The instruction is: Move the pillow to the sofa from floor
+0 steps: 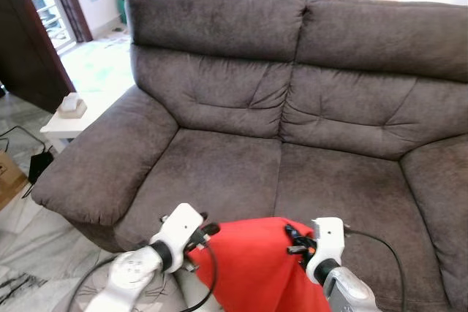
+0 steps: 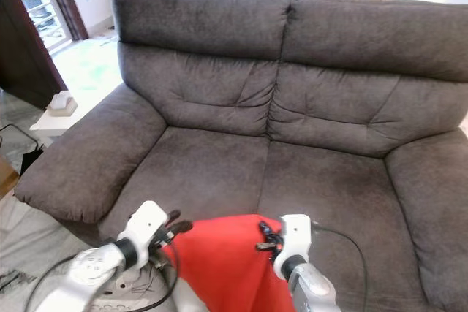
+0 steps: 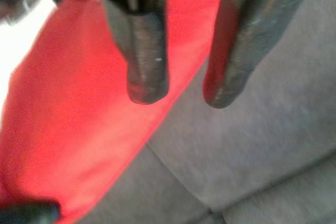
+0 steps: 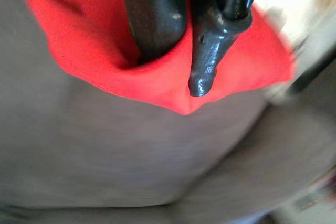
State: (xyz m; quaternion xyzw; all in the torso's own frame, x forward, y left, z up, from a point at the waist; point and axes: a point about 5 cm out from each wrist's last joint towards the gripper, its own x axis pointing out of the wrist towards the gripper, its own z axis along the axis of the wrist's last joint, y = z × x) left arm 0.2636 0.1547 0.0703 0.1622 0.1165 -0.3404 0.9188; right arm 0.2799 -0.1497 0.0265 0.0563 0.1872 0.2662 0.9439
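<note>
A red pillow (image 1: 252, 268) hangs between my two grippers, just over the front edge of the dark grey-brown sofa (image 1: 219, 173). My left gripper (image 1: 205, 233) is open at the pillow's left upper edge. In the left wrist view its fingertips (image 3: 147, 85) stand a little apart, with the red cloth running in between them higher up. My right gripper (image 1: 294, 239) is pinched shut on the right upper edge, and the red cloth bunches around its fingers (image 4: 202, 77). The pillow's lower part is cut off by the bottom of the view.
The sofa has two wide seat cushions and thick armrests (image 1: 102, 166). To its left stands a low white side table (image 1: 58, 129) with a tissue box (image 1: 72, 106). Cables (image 1: 22, 144) and a cardboard box (image 1: 7, 177) lie on the marble floor.
</note>
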